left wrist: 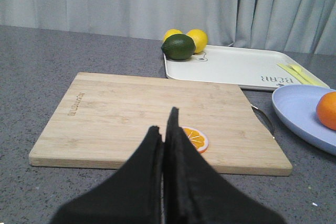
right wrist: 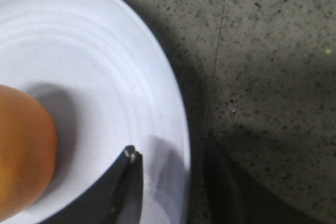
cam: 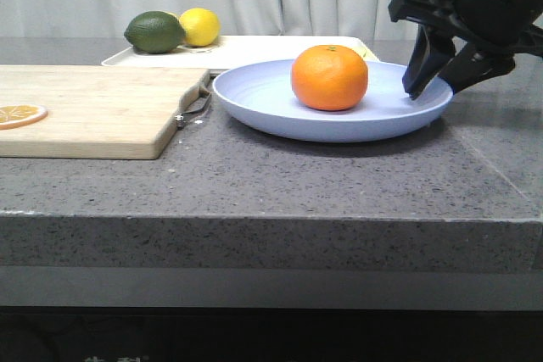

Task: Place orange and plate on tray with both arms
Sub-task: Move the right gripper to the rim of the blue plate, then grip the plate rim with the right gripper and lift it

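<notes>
The orange (cam: 329, 77) sits in the middle of the pale lavender-blue plate (cam: 254, 99), which rests on the grey counter in front of the cream tray (cam: 254, 47). My right gripper (cam: 433, 86) is open and straddles the plate's right rim. In the right wrist view (right wrist: 170, 148) one finger stands inside the plate (right wrist: 79, 61) near the orange (right wrist: 21, 156), the other outside the rim. My left gripper (left wrist: 164, 121) is shut and empty, hovering before the cutting board. It is out of the front view. The left wrist view also shows the tray (left wrist: 236, 69), plate (left wrist: 299, 108) and orange (left wrist: 328, 109).
A wooden cutting board (cam: 93, 108) with a metal handle lies left of the plate, an orange slice (cam: 19, 114) on it. A dark green avocado (cam: 155, 31) and a yellow lemon (cam: 200, 25) sit on the tray's far left end. A curtain hangs behind.
</notes>
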`<state>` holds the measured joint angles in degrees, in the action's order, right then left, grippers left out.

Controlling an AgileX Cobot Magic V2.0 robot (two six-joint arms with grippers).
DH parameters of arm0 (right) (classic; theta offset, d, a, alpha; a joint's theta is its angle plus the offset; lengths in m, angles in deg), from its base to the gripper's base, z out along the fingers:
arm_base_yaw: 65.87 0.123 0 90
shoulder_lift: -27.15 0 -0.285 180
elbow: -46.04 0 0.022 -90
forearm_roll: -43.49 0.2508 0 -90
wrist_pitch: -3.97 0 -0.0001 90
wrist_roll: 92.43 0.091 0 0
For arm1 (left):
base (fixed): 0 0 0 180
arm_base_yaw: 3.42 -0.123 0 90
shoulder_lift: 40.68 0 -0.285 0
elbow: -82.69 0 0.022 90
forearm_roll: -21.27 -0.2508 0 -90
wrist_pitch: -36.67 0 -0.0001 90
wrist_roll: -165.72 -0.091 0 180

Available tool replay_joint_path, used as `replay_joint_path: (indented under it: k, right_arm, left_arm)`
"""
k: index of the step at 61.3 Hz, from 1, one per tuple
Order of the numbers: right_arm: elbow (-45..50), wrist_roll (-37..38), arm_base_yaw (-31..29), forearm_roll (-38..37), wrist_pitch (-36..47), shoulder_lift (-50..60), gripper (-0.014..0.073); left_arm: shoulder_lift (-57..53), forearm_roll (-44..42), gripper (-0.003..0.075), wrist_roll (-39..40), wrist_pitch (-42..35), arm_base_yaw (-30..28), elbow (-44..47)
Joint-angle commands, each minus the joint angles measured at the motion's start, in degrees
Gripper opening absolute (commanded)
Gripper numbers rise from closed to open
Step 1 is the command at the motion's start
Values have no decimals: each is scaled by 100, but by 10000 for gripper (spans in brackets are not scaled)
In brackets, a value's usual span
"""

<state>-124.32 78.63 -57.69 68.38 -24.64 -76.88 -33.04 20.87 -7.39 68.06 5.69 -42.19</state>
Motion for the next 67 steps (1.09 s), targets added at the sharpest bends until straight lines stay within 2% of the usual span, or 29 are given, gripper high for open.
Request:
replay_joint_path:
  k: [1,10,15,36,67]
  right_arm:
    - [-195,-50,1,124,189,231,167]
    - [-195,-50,1,124,182,231,-23]
    - [-195,-50,1,166,155,231,-74]
    - [-667,-50,-6,407,-510,231,-62]
    - [-2025,0,-17,1077,-1330,-164,-62]
  left_arm:
    - [69,40,-18,49,-507,-5,-145]
    - [69,40,-18,49,-507,-5,-145]
    - [69,40,-18,49,-507,-5,-145]
    - [69,40,-18,49,-507,-5,-145]
    - [69,40,-18,49,-507,-5,-145]
